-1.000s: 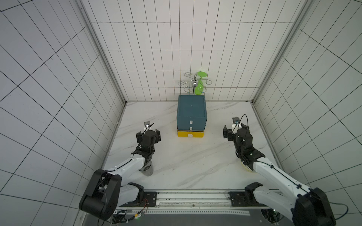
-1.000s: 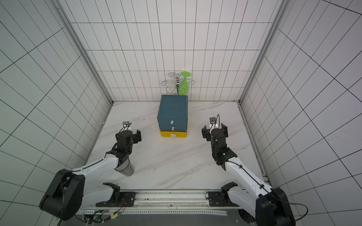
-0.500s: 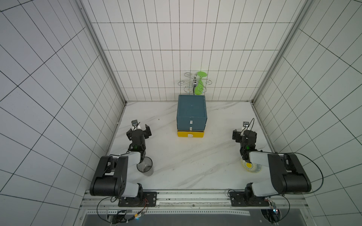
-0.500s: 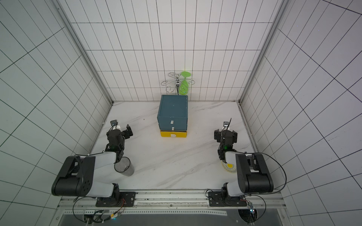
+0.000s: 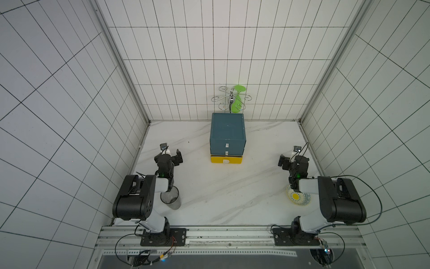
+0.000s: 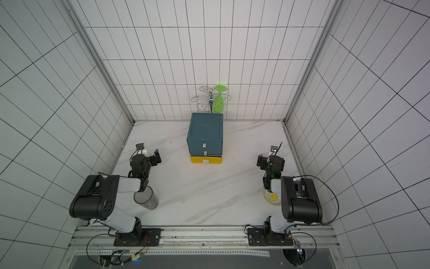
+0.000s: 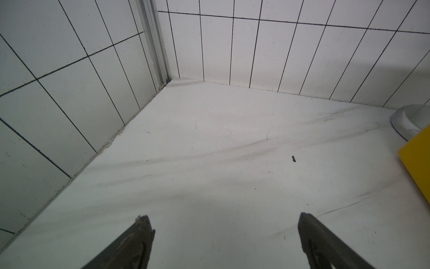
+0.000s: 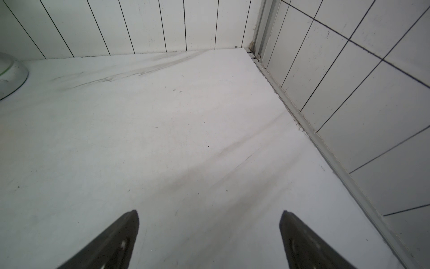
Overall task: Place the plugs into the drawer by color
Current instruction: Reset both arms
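Top views, drawer unit (image 5: 227, 134): teal, at the back centre of the table (image 5: 221, 191). The two teal fronts and the yellow drawer (image 5: 226, 159) beneath them all appear shut, so the contents are hidden.
Top views, plugs: none in view on the table or in either gripper.
Top views, left gripper (image 5: 172, 154): jaws wide and empty. The arm is folded close to its base, over a cup (image 5: 172, 200).
Top views, right gripper (image 5: 289, 158): jaws wide and empty. The arm is folded close to its base, over a plate (image 5: 297, 198).
Left wrist, left gripper (image 7: 224, 217): jaws wide with nothing between them. Only bare table lies ahead, with a corner of the yellow drawer (image 7: 418, 163) at the frame edge.
Right wrist, right gripper (image 8: 209, 213): jaws wide with nothing between them. Only bare table lies ahead.
Done (judged): with no plug outside and the fronts shut, the plugs are probably inside and the placing finished.
Left (judged): nothing remains in sight to pick. The sort by colour cannot be checked while the drawers are shut.
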You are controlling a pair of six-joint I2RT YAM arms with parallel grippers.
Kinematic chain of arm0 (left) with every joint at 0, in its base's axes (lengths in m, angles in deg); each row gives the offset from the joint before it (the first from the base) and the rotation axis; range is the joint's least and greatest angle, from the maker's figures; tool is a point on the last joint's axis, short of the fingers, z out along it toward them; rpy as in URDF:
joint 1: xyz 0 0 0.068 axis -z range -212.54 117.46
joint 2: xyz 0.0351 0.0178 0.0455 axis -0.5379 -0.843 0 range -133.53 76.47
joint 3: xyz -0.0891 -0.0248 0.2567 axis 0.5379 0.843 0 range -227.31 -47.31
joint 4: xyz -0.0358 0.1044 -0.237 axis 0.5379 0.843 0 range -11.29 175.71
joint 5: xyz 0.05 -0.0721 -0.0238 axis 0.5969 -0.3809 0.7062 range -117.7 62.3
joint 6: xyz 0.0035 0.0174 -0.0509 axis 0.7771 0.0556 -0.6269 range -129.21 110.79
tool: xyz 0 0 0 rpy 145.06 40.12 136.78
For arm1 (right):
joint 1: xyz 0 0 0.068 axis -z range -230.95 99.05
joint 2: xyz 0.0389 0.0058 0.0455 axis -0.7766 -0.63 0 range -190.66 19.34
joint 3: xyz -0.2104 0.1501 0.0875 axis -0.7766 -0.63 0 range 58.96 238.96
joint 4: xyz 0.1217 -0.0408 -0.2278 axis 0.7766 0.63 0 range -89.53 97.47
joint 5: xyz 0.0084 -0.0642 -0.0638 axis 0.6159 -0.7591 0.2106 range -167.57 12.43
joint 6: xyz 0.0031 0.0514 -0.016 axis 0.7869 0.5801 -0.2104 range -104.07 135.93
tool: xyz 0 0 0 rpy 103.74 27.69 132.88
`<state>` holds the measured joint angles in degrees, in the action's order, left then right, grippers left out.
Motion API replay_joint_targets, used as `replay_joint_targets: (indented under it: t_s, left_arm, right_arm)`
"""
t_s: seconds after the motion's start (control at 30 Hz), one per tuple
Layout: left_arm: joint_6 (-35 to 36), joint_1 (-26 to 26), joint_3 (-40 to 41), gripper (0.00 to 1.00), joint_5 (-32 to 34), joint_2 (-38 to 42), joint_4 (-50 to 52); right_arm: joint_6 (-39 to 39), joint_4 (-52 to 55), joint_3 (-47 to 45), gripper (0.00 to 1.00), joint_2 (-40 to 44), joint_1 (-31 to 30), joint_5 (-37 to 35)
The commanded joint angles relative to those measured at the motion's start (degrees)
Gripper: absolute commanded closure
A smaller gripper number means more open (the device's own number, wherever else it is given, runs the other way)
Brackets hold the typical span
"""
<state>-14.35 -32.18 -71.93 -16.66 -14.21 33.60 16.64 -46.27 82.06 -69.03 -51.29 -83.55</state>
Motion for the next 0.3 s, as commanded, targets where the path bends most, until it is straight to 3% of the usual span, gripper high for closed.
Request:
replay_joint_targets:
  t_s: [0.0,0.27]
  left_arm:
    - [-0.24,-0.27,-1.13,0.01,-0.81,1.02,0.95]
    - [-0.27,-0.34,-1.14,0.01,-0.84,1.16,1.02]
  right_arm:
    - [0.89,-0.68,1.34,0.01,-0.03,0.57,1.54]
    - [0.88,0.31,1.45,0.01,0.39,1.13,2.59]
